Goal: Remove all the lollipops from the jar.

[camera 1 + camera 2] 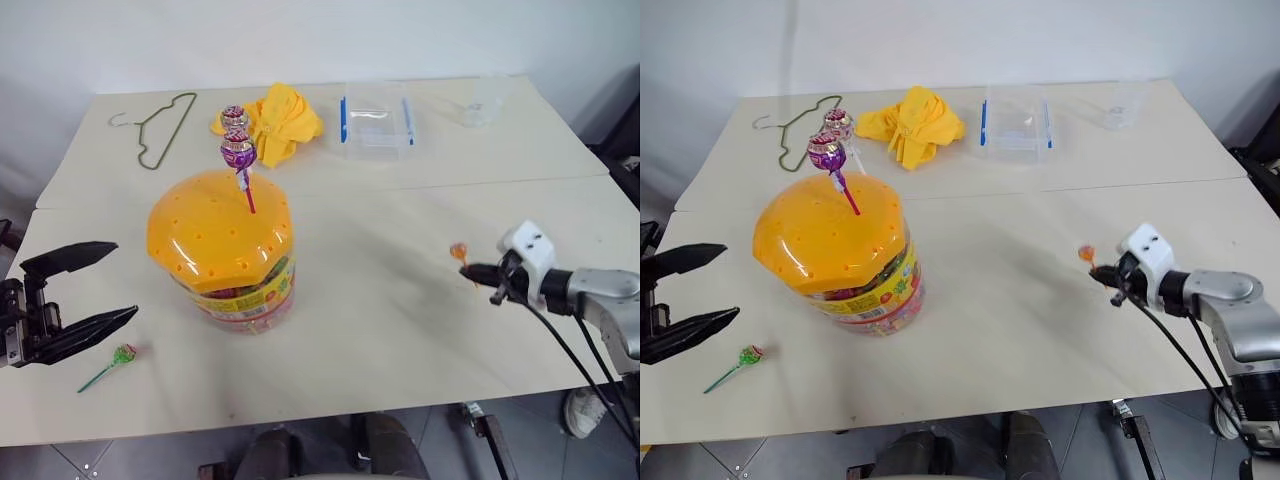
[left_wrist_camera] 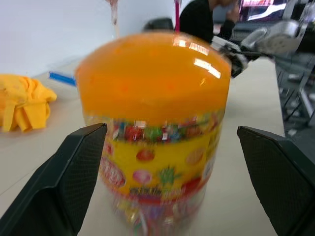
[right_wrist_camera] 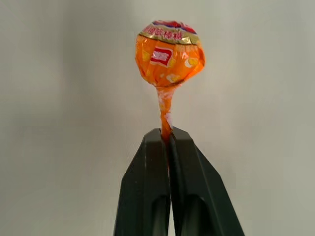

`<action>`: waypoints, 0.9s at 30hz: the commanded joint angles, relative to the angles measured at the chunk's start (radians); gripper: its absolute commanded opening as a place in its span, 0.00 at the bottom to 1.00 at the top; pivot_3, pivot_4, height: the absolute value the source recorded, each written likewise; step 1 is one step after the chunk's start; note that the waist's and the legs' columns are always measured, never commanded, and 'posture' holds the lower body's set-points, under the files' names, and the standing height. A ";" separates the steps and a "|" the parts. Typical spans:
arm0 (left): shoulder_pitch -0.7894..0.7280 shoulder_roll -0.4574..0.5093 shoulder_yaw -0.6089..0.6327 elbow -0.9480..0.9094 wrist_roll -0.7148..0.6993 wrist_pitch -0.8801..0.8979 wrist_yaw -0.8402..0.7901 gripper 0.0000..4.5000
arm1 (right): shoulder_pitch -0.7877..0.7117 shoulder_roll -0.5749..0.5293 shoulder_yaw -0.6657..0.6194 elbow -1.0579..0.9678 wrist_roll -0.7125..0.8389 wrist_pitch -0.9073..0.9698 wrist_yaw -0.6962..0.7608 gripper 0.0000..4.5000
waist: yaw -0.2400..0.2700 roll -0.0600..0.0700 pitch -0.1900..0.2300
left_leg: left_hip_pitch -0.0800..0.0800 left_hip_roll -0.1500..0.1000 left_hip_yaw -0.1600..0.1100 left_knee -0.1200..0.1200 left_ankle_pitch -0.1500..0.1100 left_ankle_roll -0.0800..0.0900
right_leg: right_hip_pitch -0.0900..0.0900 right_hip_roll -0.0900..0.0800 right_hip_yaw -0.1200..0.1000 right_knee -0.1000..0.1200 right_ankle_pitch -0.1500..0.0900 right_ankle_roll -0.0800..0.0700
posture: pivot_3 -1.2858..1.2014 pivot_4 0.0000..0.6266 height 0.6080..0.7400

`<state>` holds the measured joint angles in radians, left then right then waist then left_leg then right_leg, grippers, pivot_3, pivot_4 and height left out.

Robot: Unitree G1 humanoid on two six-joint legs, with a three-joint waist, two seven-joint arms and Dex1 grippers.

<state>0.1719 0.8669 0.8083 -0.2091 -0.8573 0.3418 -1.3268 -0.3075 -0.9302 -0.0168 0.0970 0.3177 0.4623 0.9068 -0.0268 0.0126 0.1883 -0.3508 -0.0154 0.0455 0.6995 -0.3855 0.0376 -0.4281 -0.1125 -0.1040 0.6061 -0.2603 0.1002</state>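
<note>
The jar (image 1: 235,285), a squat clear tub with a colourful label and a domed orange lid (image 1: 215,225), stands left of the table's middle. Two purple-wrapped lollipops (image 1: 238,152) stick up from holes in the lid. A green lollipop (image 1: 122,353) lies on the table in front of the jar, to its left. My left gripper (image 1: 125,280) is open, level, just left of the jar and apart from it; its fingers (image 2: 74,182) frame the jar (image 2: 157,162). My right gripper (image 3: 167,135) is shut on the stick of an orange lollipop (image 3: 169,53), held over the table at right (image 1: 459,251).
At the back of the table lie a yellow cloth (image 1: 275,120), a clear box with blue clips (image 1: 375,120), a wire hanger (image 1: 160,125) and a clear cup (image 1: 482,105). A person (image 2: 202,19) sits in the background beyond the table.
</note>
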 commanded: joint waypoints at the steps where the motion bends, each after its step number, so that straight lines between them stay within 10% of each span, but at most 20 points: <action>1: 0.015 0.019 0.009 -0.001 0.020 -0.037 -0.048 1.00 | 0.019 -0.010 0.002 0.064 -0.041 -0.009 0.023 0.11 | 0.002 -0.003 -0.002 | 0.000 0.000 0.000 0.000 0.000 0.000 | 0.000 0.000 0.000 -0.001 0.000 0.000 | 0.52 0.24 1.00; 10: 0.020 -0.007 0.061 -0.007 -0.020 -0.016 -0.010 1.00 | 0.004 0.027 -0.156 0.136 0.091 -0.363 0.296 0.75 | 0.019 -0.002 -0.001 | -0.002 0.000 -0.008 0.001 -0.001 -0.001 | 0.003 -0.002 0.001 -0.004 0.000 0.000 | 0.52 0.24 1.00; 16: 0.045 -0.059 0.126 -0.030 -0.130 0.087 0.127 1.00 | -0.135 0.131 -0.181 0.002 0.303 -0.298 0.407 0.75 | 0.006 0.001 0.001 | -0.001 0.001 -0.007 0.001 0.000 0.000 | 0.003 -0.001 0.001 -0.003 0.000 0.000 | 0.52 0.24 1.00; 27: 0.101 -0.163 0.165 -0.058 -0.219 0.086 0.144 1.00 | -0.564 0.527 0.052 -0.239 0.443 0.058 0.097 0.75 | 0.003 0.001 0.000 | -0.003 0.000 -0.010 0.002 -0.001 -0.002 | 0.000 -0.002 -0.001 0.000 0.000 -0.001 | 0.52 0.24 1.00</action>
<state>0.2647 0.7051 0.9588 -0.2323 -1.0519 0.4276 -1.1764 -0.8558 -0.4102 0.0336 -0.1166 0.7591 0.4940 1.0432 -0.0233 0.0133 0.1888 -0.3536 -0.0153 0.0348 0.7013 -0.3862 0.0359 -0.4277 -0.1145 -0.1050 0.6065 -0.2605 0.0993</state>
